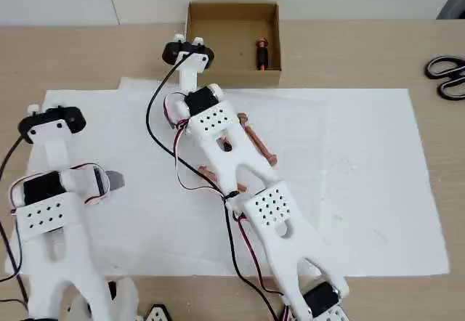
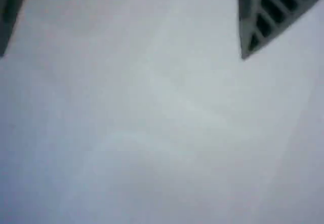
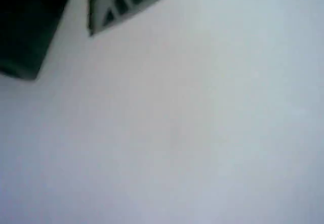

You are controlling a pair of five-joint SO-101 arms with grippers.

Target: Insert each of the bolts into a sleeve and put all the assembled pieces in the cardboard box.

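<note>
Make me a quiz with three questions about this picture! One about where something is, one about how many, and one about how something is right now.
1. Where are the scissors?
A: in the cardboard box
B: on the bare table, at the high view's right edge
C: on the white paper

2. How many things lie in the cardboard box?
A: none
B: four
C: one

3. How is the cardboard box?
A: open on top
B: shut with a lid
C: tipped on its side

Answers:
1 B, the scissors lie on the wood, past the white paper's edge.
2 C, a single bolt piece lies near the box's right wall.
3 A, the high view looks straight down onto the box's floor.
</note>
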